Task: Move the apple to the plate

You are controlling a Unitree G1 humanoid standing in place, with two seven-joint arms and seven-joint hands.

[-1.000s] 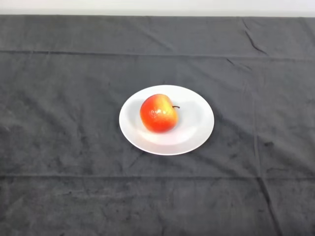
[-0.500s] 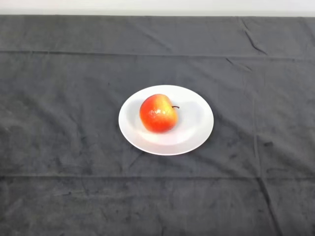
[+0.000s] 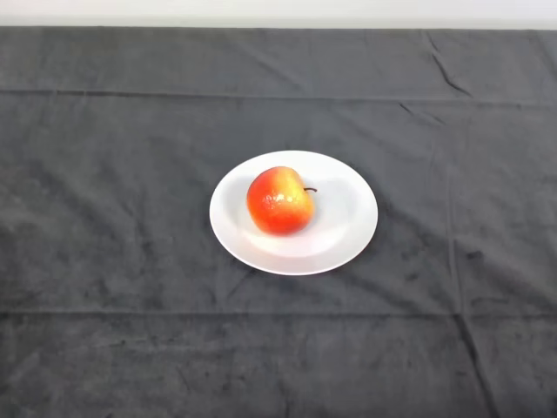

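A red and yellow apple [image 3: 279, 201] lies on a round white plate [image 3: 344, 228] in the middle of the table. It sits on the left half of the plate, with its dark stem pointing to the right. No part of the robot shows in the head view.
The table is covered by a dark grey cloth [image 3: 113, 261] with creases and fold lines. A pale wall strip [image 3: 278, 12] runs along the far edge of the table.
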